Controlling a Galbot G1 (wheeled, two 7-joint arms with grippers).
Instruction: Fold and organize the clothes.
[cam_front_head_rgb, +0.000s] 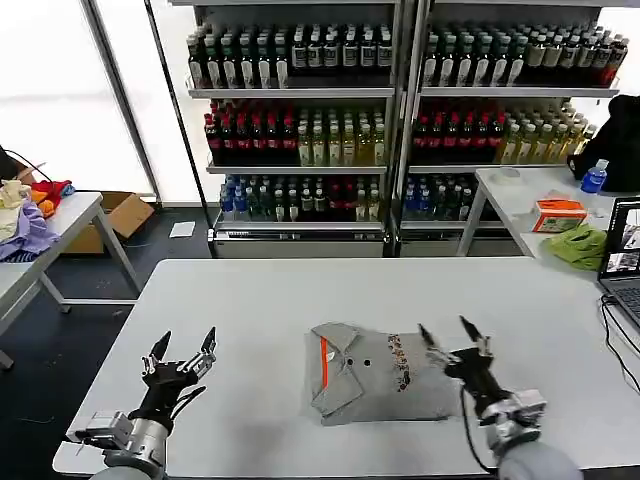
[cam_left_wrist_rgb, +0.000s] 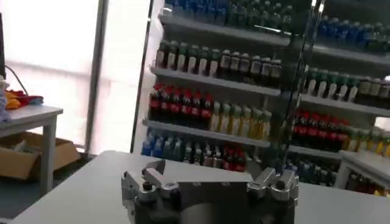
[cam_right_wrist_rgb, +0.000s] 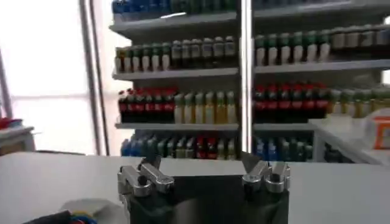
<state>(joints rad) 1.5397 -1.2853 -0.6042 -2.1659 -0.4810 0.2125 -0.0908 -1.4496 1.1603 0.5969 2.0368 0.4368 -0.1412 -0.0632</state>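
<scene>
One folded grey shirt (cam_front_head_rgb: 378, 373), two grippers

I saw a big white table (cam_front_head_rgb: 250, 300) in front of me. Behind it stood shelves (cam_front_head_rgb: 400, 92) full of bottles (cam_front_head_rgb: 290, 135), dark, red, yellow and blue. A side table (cam_front_head_rgb: 60, 215) on my left held a heap of clothes (cam_front_head_rgb: 25, 215), with a box (cam_front_head_rgb: 120, 215) on the floor by it. On my right lay a green cloth (cam_front_head_rgb: 580, 245), an orange box (cam_front_head_rgb: 558, 214) and a laptop (cam_front_head_rgb: 622, 262).

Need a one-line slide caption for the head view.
Folded light grey shirt on the white table, open right end effector at its edge, open left end effector apart.
</scene>
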